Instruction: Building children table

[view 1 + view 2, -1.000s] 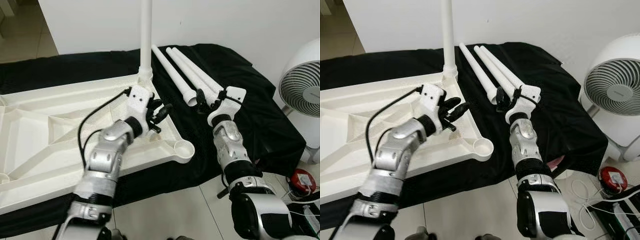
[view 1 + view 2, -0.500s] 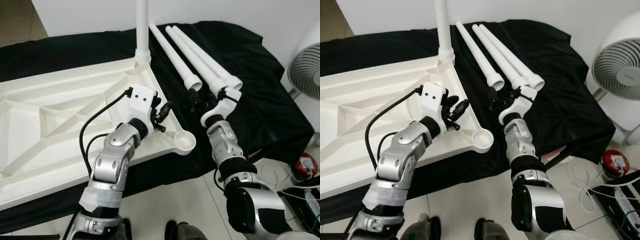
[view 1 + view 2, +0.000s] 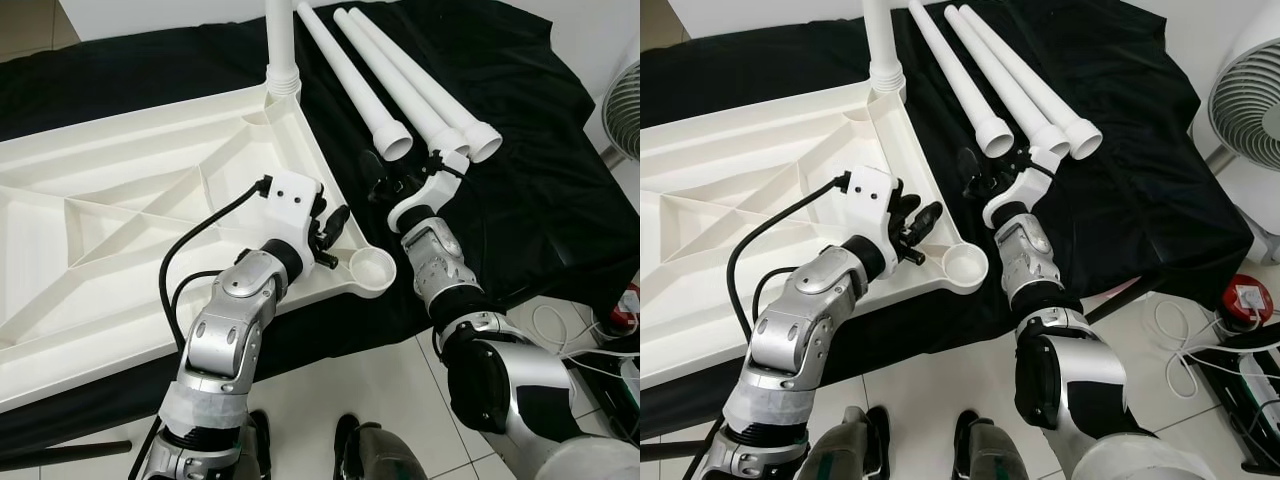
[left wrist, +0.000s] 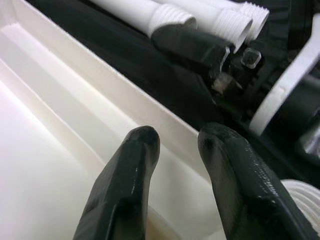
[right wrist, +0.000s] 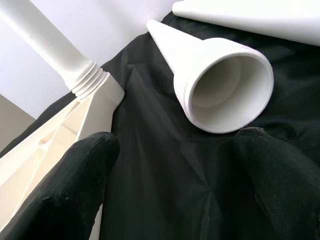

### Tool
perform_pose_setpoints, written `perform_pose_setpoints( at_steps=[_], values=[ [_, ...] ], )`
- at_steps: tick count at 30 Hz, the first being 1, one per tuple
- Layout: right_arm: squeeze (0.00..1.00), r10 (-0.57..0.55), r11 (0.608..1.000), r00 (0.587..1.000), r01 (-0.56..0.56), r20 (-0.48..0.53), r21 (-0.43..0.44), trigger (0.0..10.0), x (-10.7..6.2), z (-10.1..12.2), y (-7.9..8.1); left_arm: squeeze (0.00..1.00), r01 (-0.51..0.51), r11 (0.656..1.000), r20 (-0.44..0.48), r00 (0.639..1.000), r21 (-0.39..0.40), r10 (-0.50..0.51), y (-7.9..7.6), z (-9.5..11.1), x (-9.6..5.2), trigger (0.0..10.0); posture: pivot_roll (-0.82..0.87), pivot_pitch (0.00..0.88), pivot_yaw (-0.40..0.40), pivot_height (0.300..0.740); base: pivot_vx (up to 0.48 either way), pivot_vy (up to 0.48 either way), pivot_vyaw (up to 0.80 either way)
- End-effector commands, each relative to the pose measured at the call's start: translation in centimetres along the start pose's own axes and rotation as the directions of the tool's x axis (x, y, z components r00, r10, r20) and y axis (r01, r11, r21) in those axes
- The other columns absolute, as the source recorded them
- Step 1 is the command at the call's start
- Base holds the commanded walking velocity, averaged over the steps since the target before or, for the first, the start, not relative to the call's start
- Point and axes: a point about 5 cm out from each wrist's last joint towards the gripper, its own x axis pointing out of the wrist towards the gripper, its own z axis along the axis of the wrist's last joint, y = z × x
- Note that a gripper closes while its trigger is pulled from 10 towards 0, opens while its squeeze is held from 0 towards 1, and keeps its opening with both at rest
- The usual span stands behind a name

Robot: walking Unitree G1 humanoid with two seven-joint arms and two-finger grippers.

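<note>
Your left end effector (image 3: 330, 225) hovers, fingers slightly apart and holding nothing, over the upturned tabletop (image 3: 120, 230) just before its empty corner socket (image 3: 372, 268). Beyond the socket, your right end effector (image 3: 385, 185) is spread wide at the nearest loose leg (image 3: 350, 70)'s open mouth. Next: close on that leg, then carry it to the socket. One leg (image 3: 280, 40) already stands at the far corner.

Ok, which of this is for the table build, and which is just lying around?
For the build:
white plastic tabletop, upside down
white leg already screwed in
three loose white tube legs
empty corner socket

Lying about:
white fan
red round gadget with cables
black cloth
</note>
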Motion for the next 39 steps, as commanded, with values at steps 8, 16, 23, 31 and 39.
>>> perform_pose_setpoints(
  at_steps=[8, 16, 23, 31, 39],
  values=[
    [0.0, 0.043, 0.999, 0.999, -0.044, 0.033, 0.022, 10.0, 1.2, 1.1, 1.1, 0.0, -0.019, 1.0, -0.045, 0.999, -0.007, 0.018, -0.3, -0.4, -0.5, 10.0, 0.11, 0.292, 0.027, 0.74, 0.0, 0.0, 0.0],
    [0.0, 0.072, 0.997, 0.995, -0.073, 0.068, 0.023, 10.0, 2.4, 2.7, 2.2, 0.0, -0.019, 1.0, -0.058, 0.998, -0.018, 0.018, -0.6, -0.4, -0.8, 10.0, 0.12, 0.3, 0.027, 0.74, 0.0, 0.0, 0.0],
    [0.0, 0.055, 0.998, 0.996, -0.057, 0.074, 0.024, 10.0, 3.2, 3.8, 2.7, 0.0, -0.019, 0.999, -0.064, 0.998, -0.027, 0.018, -0.9, -0.5, -1.0, 10.0, 0.13, 0.299, 0.024, 0.74, 0.0, 0.0, 0.0],
    [0.0, -0.03, 0.998, 0.997, 0.027, 0.065, 0.057, 0.0, 3.5, 4.3, 2.3, 0.0, -0.028, 0.999, -0.071, 0.997, -0.031, 0.026, -0.8, -0.6, -1.2, 10.0, 0.14, 0.299, 0.021, 0.74, 0.0, 0.0, 0.0],
    [0.0, -0.021, 0.994, 0.996, 0.012, 0.082, 0.112, 0.0, 3.6, 4.5, 2.5, 0.0, -0.029, 0.999, -0.077, 0.997, -0.031, 0.026, -1.0, -0.6, -1.4, 10.0, 0.15, 0.294, 0.018, 0.74, 0.0, 0.0, 0.0]
  ],
)
